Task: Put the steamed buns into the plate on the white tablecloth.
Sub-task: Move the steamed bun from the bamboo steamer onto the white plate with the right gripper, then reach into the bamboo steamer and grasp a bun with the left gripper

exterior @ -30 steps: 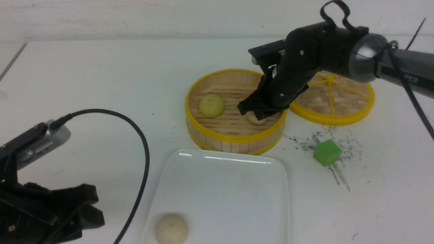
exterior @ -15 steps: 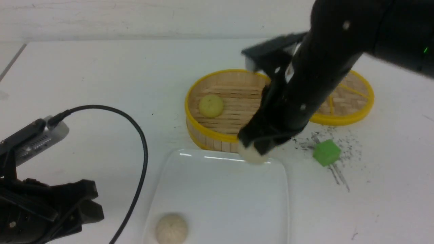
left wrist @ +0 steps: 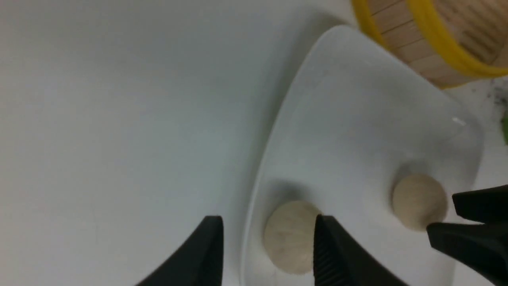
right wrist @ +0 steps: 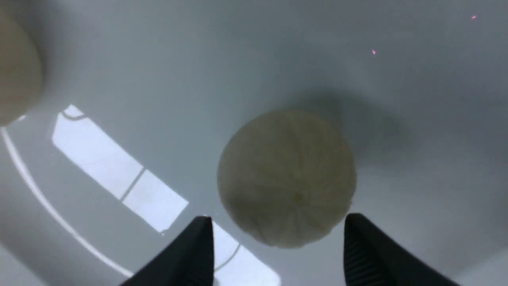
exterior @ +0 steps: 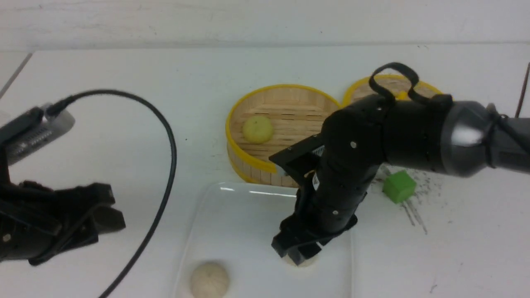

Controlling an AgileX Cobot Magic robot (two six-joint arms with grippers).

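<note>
While right hand (exterior: 294, 253) hovers low over plate (exterior: 248, 223), lower centre of frame, fingers (right wrist: 190, 254) spread wide flanking beige bun (right wrist: 285, 178), left hand (exterior: 111, 207) hangs wide, empty, lower left.

A plain whitish wall (exterior: 207, 20) stands behind, softly lit.
</note>
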